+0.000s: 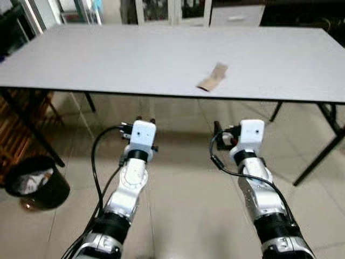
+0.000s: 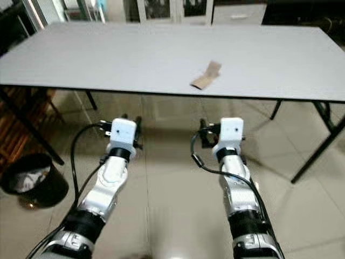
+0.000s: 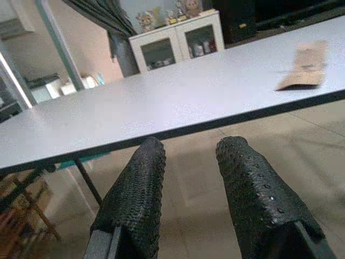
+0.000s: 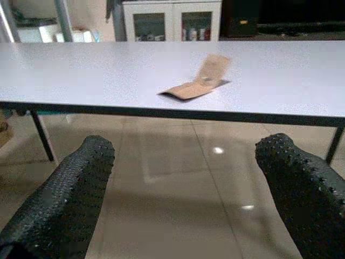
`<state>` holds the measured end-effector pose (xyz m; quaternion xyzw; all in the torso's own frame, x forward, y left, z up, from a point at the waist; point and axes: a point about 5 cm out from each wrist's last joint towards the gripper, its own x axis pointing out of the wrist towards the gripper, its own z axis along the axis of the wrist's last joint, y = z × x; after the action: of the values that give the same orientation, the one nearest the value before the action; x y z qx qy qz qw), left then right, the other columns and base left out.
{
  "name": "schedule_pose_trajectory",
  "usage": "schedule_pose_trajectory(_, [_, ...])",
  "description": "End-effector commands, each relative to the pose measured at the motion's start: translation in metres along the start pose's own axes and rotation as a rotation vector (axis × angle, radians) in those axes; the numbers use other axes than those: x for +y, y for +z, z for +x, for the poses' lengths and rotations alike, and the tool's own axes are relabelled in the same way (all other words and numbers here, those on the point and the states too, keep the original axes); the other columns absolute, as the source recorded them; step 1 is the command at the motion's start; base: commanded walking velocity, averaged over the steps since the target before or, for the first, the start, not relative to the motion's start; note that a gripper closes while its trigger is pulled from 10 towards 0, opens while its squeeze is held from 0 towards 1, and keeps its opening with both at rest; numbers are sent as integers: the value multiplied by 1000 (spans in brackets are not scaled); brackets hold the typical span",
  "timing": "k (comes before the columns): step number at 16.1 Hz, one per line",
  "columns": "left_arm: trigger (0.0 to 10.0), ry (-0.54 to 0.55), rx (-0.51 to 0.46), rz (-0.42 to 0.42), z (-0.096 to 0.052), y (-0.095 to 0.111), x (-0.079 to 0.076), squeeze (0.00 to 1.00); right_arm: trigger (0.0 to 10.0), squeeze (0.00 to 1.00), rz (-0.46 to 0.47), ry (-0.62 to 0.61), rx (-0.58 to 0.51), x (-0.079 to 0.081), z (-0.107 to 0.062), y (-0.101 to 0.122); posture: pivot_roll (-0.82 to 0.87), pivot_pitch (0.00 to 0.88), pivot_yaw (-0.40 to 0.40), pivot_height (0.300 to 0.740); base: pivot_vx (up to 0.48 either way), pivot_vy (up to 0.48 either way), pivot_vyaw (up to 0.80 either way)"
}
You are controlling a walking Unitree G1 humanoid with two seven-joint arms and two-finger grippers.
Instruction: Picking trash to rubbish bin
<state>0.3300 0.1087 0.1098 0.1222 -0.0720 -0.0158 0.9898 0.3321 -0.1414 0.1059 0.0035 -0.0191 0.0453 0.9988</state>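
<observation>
Grey table (image 1: pixel 108 59) bears brown paper scrap (image 1: pixel 213 77); left claw (image 3: pixel 186 162) narrowly apart, right claw (image 4: pixel 186 162) wide apart.

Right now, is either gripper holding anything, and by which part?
Nothing is held. The left gripper and right gripper are both open in front of the table edge; the folded brown paper wrapper lies untouched on the grey table.

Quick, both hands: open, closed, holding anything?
Left hand: open with a narrow gap, empty, held in front of the table edge.
Right hand: wide open, empty, facing the brown paper scrap.
</observation>
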Motion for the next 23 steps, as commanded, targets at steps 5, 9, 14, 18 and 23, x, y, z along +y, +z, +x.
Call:
schedule_pose_trajectory(5, [10000, 16, 12, 7, 1, -1, 5, 0, 10000, 0, 10, 13, -7, 6, 1, 1, -75, 64, 33, 740, 367, 0, 0])
schedule_pose_trajectory(9, [10000, 19, 12, 5, 1, -2, 6, 0, 10000, 0, 11, 14, -2, 6, 1, 1, -75, 62, 33, 740, 278, 0, 0])
schedule_pose_trajectory(14, [10000, 20, 10, 4, 1, -1, 5, 0, 10000, 0, 4, 18, -5, 6, 1, 1, -75, 57, 34, 740, 301, 0, 0])
schedule_pose_trajectory(18, [10000, 19, 7, 5, 2, 0, 5, 0, 10000, 0, -2, 20, -6, 7, 1, 1, -77, 53, 35, 740, 278, 0, 0])
schedule_pose_trajectory(23, [10000, 16, 7, 4, 3, 1, 4, 0, 10000, 0, -6, 20, -6, 7, 1, 1, -77, 51, 35, 740, 279, 0, 0])
